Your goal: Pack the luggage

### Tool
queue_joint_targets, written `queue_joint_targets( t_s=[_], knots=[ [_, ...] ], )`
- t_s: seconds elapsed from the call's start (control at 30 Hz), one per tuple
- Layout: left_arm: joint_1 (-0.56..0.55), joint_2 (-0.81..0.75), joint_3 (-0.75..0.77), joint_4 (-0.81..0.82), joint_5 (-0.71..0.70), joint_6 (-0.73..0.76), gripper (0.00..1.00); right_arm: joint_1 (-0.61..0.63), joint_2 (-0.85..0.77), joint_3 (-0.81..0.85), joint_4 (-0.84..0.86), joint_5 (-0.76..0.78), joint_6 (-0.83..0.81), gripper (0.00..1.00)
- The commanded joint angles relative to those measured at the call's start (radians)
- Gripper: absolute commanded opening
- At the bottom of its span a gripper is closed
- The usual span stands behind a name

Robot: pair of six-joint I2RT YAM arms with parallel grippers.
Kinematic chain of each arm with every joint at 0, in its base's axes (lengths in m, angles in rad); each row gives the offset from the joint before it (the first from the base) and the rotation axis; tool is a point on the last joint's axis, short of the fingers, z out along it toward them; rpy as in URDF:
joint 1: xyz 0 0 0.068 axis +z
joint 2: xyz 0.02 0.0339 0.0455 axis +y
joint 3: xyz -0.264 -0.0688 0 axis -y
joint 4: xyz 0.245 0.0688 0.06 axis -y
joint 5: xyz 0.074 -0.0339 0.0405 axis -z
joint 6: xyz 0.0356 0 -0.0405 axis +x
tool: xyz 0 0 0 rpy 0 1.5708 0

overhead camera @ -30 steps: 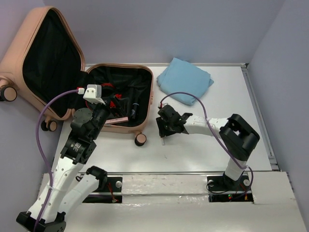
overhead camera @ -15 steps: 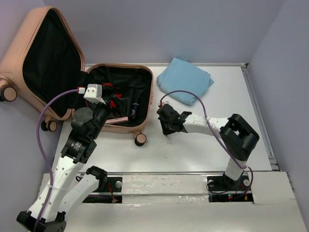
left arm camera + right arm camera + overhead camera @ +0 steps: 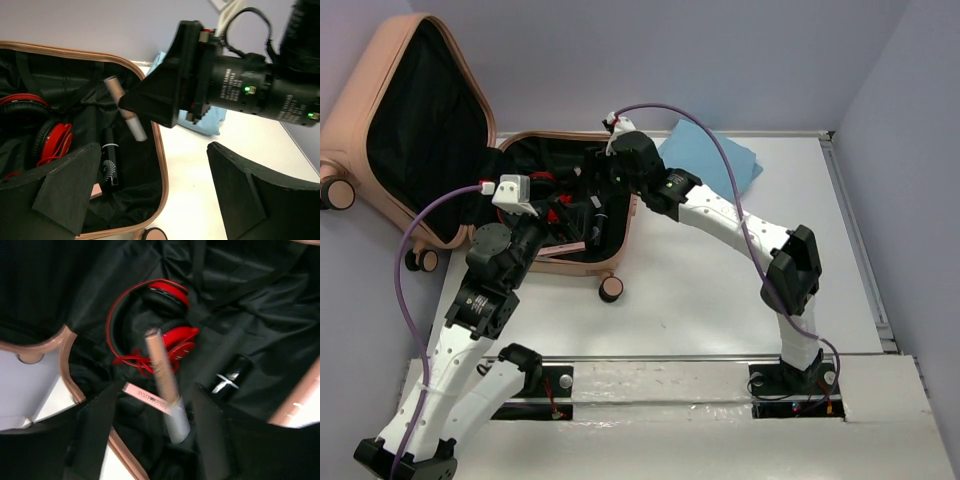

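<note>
- The right gripper (image 3: pixel 167 412) lets go of a beige-pink cosmetic tube (image 3: pixel 161 367) at its silver end; the tube's long axis runs out from the fingers, tilted down towards the black lining
- The peach-pink suitcase (image 3: pixel 582 266) lies open at the table's left, lid (image 3: pixel 420 120) propped against the wall, so the open half sits directly under the tube
- The left gripper (image 3: pixel 152 170) hovers at the near rim, fingers spread and empty; the right arm is plainly the nearer
- Both wrist views show the landing spot: red headphones (image 3: pixel 162 310) and a black bottle (image 3: pixel 231 376) flank bare lining; from above, the wrist hides the tube
</note>
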Motion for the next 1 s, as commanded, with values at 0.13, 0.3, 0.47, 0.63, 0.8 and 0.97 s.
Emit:
queue_joint_targets(
  t_s=[0.13, 0.3, 0.47, 0.63, 0.8, 0.97],
  knots=[
    [-0.009, -0.024, 0.015, 0.046, 0.017, -0.01, 0.99, -0.244, -0.124, -0.265, 0.085, -0.048, 0.09, 0.8],
    [-0.02, -0.022, 0.015, 0.044, 0.017, -0.014, 0.99, -0.459, -0.224, -0.552, 0.165, -0.031, 0.157, 0.97],
    [-0.021, -0.013, 0.011, 0.047, 0.02, -0.028, 0.99, -0.645, -0.194, -0.654, 0.206, -0.019, 0.211, 1.0],
    [-0.021, 0.019, 0.006, 0.062, 0.077, -0.059, 0.99, -0.697, -0.059, -0.62, 0.214, -0.093, 0.239, 0.99],
    [-0.02, 0.075, 0.008, 0.086, 0.173, -0.106, 0.99, -0.697, 0.087, -0.518, 0.237, -0.187, 0.268, 0.67],
    [-0.018, 0.177, 0.026, 0.098, 0.284, -0.117, 0.99, -0.706, 0.102, -0.583, 0.271, -0.213, 0.289, 0.09]
  ],
)
